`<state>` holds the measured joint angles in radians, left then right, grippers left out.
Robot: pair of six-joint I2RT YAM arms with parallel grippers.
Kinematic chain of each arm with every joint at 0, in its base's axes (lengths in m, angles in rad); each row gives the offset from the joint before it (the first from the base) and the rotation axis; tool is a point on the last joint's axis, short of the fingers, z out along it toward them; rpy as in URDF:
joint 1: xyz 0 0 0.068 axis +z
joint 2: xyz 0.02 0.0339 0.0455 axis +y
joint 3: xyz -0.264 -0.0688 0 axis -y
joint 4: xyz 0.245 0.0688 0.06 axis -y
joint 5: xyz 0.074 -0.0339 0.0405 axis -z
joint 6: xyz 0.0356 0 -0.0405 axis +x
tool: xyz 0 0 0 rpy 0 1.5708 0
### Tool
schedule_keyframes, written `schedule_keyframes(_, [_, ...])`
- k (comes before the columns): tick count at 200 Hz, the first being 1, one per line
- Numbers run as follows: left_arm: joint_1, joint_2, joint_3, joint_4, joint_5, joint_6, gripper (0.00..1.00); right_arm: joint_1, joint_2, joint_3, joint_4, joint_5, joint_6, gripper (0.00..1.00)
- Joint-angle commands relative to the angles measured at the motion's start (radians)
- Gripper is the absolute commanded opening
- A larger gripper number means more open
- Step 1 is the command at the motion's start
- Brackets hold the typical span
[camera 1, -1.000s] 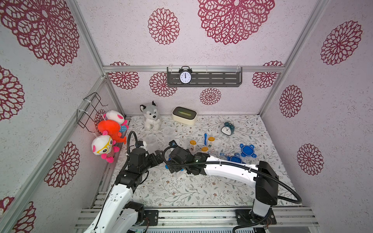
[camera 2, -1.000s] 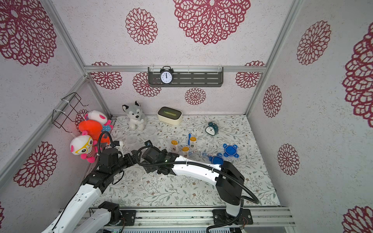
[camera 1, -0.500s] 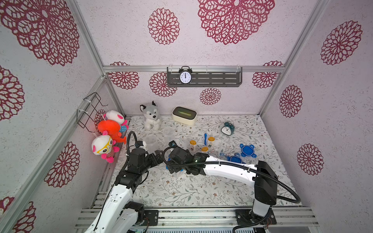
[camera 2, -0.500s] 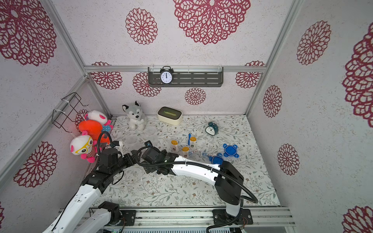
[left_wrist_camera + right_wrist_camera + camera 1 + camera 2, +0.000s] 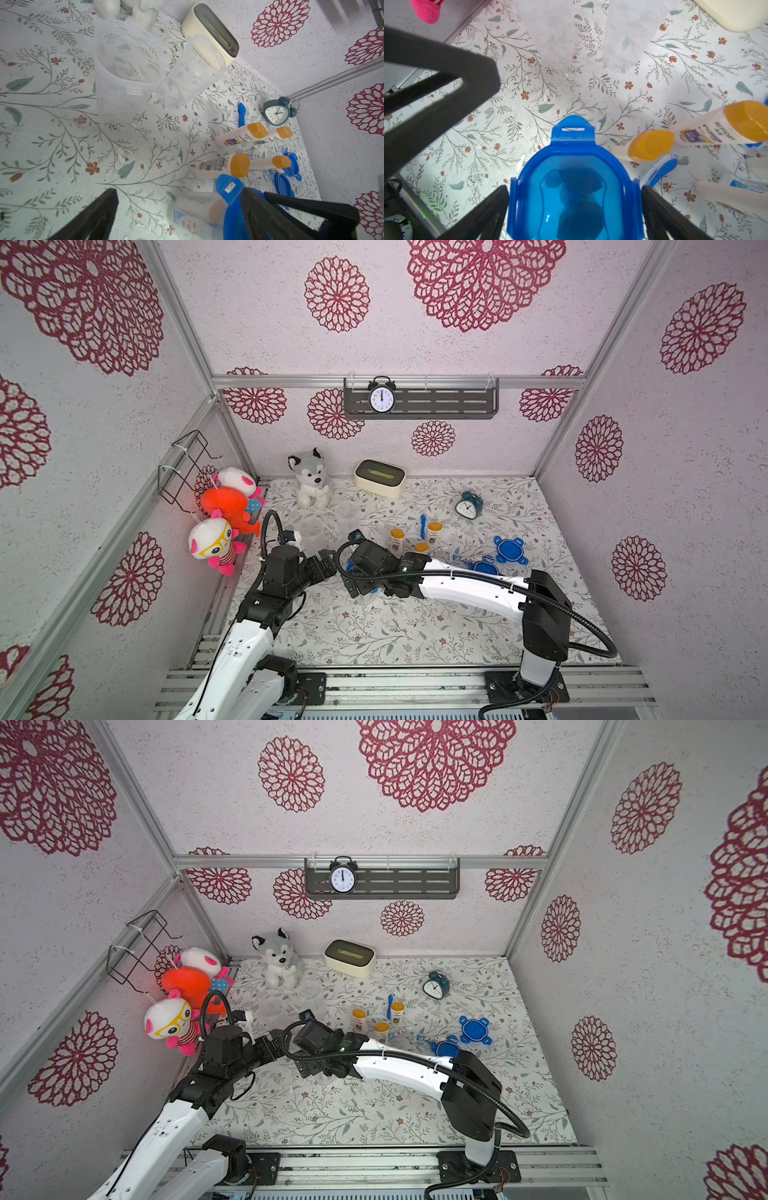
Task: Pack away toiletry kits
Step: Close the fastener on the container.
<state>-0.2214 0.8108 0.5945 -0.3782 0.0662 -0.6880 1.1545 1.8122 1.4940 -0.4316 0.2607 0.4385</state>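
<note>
Both left gripper and right gripper spread fingers around blue lid, cup largely hidden.

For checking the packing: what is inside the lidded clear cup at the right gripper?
Through the clear cup wall: an orange-capped bottle and a printed tube. The blue lid hides the rest.

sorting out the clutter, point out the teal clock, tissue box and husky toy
teal clock [image 5: 467, 509], in a top view, on its white dial
tissue box [image 5: 379, 470], in a top view, on its dark top panel
husky toy [image 5: 308, 467], in a top view, on its head
</note>
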Motion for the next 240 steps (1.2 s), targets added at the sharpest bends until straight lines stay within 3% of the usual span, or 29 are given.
schedule_keyframes(1, [0.012,-0.002,-0.009,0.032,0.000,0.004,0.96,-0.006,0.024,-0.014,-0.052,-0.025,0.006,0.99])
schedule_keyframes(61, [0.014,0.005,-0.009,0.039,0.005,0.003,0.96,-0.007,0.031,-0.010,-0.056,-0.022,-0.002,0.98])
schedule_keyframes(87, [0.016,0.008,-0.007,0.040,0.004,0.004,0.96,-0.006,0.044,0.012,-0.070,-0.021,-0.025,0.90])
schedule_keyframes(141, [0.019,0.009,-0.007,0.041,0.005,0.003,0.96,-0.003,0.059,0.022,-0.088,0.008,-0.047,0.86])
schedule_keyframes(150, [0.019,0.012,-0.007,0.041,0.006,0.004,0.96,-0.003,0.059,0.017,-0.086,0.007,-0.052,0.87])
schedule_keyframes(169, [0.020,0.016,-0.007,0.044,0.007,0.004,0.96,-0.001,0.053,0.002,-0.075,0.003,-0.054,0.98])
schedule_keyframes(240, [0.023,0.017,-0.007,0.043,0.007,0.001,0.96,-0.026,-0.027,-0.102,0.016,-0.076,-0.109,0.98])
